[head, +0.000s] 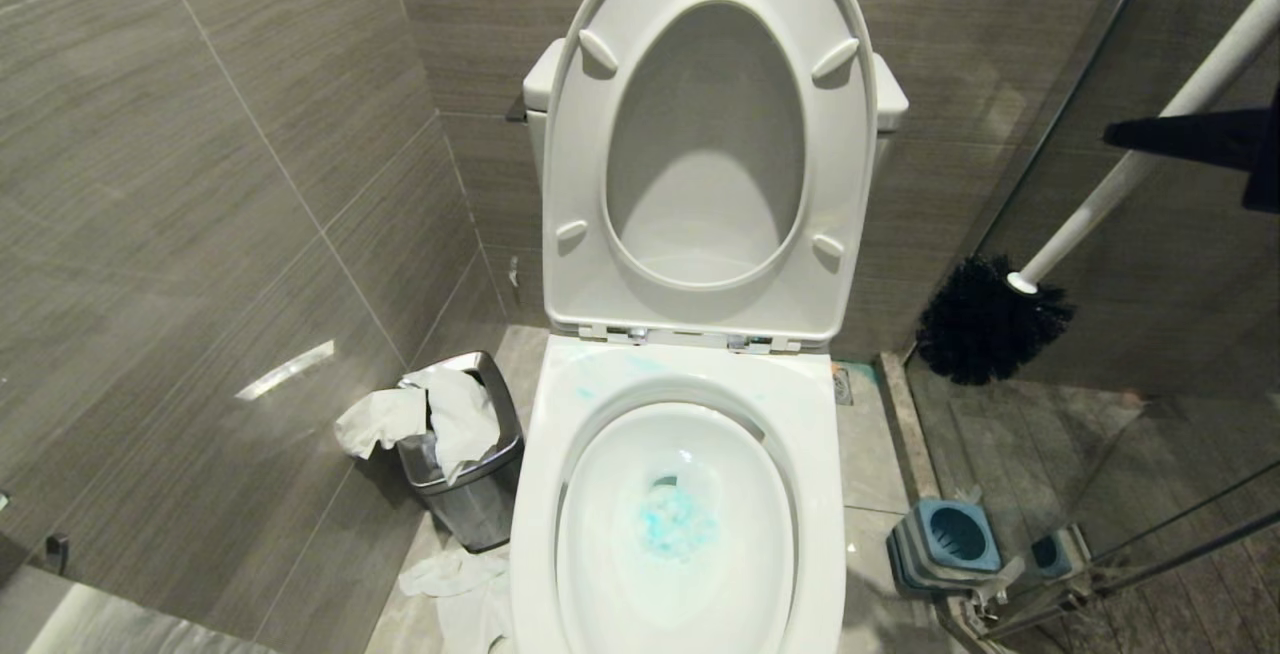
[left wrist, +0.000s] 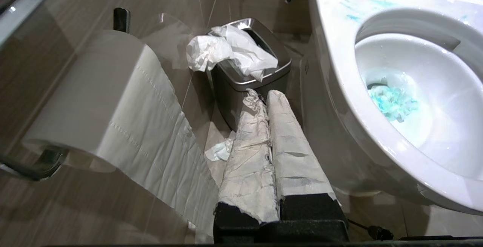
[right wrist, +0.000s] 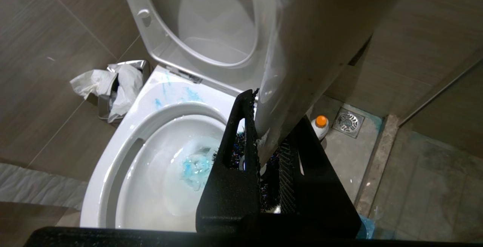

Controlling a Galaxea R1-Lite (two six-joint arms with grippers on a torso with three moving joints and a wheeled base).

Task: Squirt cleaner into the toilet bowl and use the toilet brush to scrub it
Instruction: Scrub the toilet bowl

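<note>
Right hand (right wrist: 268, 152) grips toilet brush (head: 1130, 184), handle top cut off.

Head view: high, facing down onto toilet bowl (head: 690, 494). Wrist views: low and close from either side, sharing bowl and waste bin (left wrist: 249, 77).

Right gripper (right wrist: 269, 152) raised at the right, jaws clamped; left gripper (left wrist: 268, 96) closed.

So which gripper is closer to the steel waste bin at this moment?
Left. The left gripper hangs just in front of the waste bin, fingers shut. The right gripper holds the toilet brush on the toilet bowl's right side.
</note>
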